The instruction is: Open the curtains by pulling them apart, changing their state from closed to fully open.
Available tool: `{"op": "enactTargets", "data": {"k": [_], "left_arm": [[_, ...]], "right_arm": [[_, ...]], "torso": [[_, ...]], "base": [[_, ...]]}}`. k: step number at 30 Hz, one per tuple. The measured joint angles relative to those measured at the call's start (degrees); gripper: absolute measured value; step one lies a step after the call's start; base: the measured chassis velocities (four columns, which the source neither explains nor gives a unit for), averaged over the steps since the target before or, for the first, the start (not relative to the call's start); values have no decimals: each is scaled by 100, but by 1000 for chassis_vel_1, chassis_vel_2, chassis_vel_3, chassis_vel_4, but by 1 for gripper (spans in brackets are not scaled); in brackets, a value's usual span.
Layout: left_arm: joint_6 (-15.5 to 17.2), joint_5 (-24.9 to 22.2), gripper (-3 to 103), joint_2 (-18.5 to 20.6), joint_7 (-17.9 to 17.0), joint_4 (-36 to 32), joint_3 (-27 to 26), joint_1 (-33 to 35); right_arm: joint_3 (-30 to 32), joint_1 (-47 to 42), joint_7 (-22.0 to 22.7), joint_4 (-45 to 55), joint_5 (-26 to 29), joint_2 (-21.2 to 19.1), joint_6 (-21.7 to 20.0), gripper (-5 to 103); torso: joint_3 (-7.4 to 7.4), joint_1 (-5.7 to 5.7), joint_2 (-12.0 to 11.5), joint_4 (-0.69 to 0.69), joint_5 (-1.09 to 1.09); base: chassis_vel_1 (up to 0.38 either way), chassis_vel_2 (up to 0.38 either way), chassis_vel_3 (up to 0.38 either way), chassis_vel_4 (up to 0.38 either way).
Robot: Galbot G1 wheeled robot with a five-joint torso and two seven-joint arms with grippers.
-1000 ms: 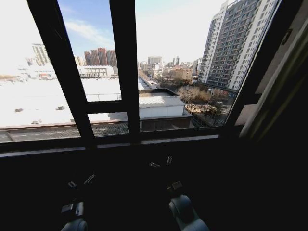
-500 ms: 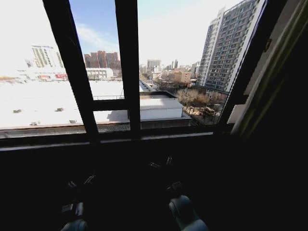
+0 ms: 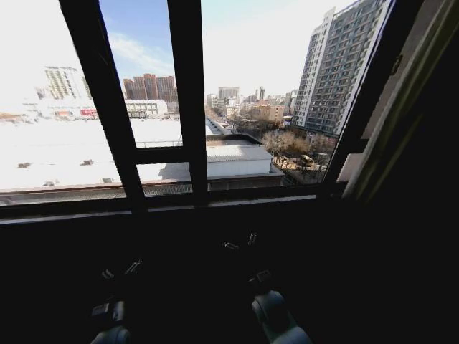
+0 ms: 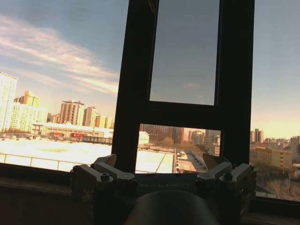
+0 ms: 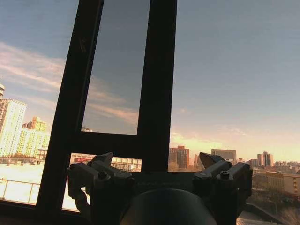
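head view: dark metal-framed window (image 3: 188, 107) uncovered, city beyond. pale pleated curtain (image 3: 401, 107) bunched at the window's right edge. left gripper (image 3: 120, 271) and right gripper (image 3: 239, 242) low beneath the window sill, both with fingers spread wide, holding nothing, apart from the curtain.

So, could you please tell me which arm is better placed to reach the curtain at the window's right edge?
Probably the right: its open right pincer sits nearer the curtain than the left pincer, which hangs farther across, also open and empty.
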Motion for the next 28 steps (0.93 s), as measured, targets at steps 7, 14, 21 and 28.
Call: {"op": "enactTargets", "data": {"k": [7, 14, 21, 28], "left_arm": [[0, 0, 100, 0, 0, 0, 0, 0], [0, 0, 100, 0, 0, 0, 0, 0], [0, 0, 100, 0, 0, 0, 0, 0], [0, 0, 100, 0, 0, 0, 0, 0]], "right_arm": [[0, 0, 0, -1, 0, 0, 0, 100], [0, 0, 0, -1, 0, 0, 0, 100], [0, 0, 0, -2, 0, 0, 0, 100], [0, 0, 0, -2, 0, 0, 0, 100]], "torso": [[1, 2, -1, 0, 1], [1, 1, 0, -1, 0], [1, 2, -1, -1, 1], [1, 2, -1, -1, 0]], "base": [[0, 0, 0, 0], [0, 0, 0, 0], [0, 0, 0, 0], [0, 0, 0, 0]]}}
